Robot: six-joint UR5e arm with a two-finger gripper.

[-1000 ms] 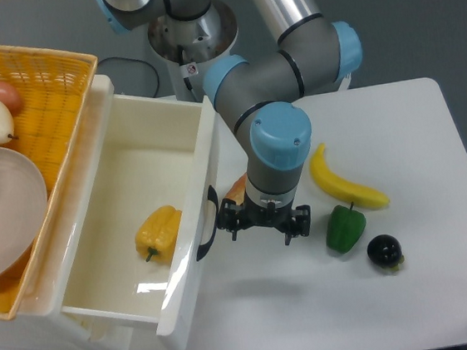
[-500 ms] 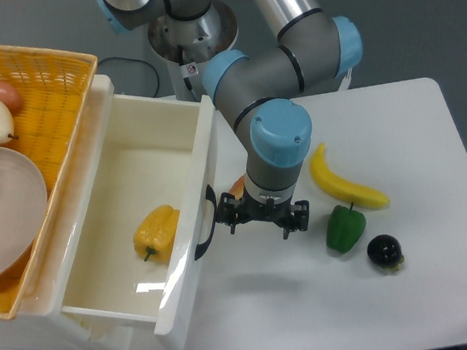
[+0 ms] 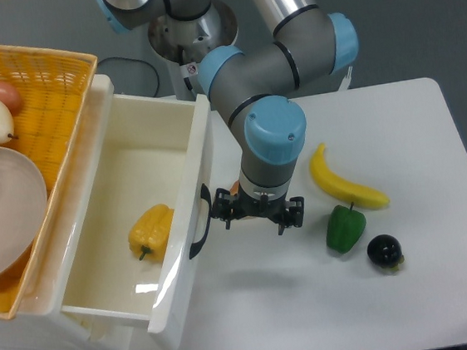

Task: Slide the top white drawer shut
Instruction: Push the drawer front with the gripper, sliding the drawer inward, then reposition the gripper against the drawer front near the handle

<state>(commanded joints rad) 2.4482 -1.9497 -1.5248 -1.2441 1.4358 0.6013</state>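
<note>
The top white drawer (image 3: 187, 230) stands pulled well out to the right, its glossy front panel carrying a black curved handle (image 3: 198, 223). A yellow bell pepper (image 3: 150, 230) lies inside it. My gripper (image 3: 257, 215) hangs just right of the front panel, its left side at the handle. The fingers point down and away, and they are open. Nothing is seen held.
A yellow wicker basket (image 3: 40, 87) with fruit and a clear bowl sits on top of the cabinet at left. On the table to the right lie a banana (image 3: 345, 182), a green bell pepper (image 3: 344, 227) and a dark round fruit (image 3: 384, 251). An orange item peeks out behind the gripper.
The gripper has moved left against the drawer front, and the drawer with its yellow pepper has slid a little to the left.
</note>
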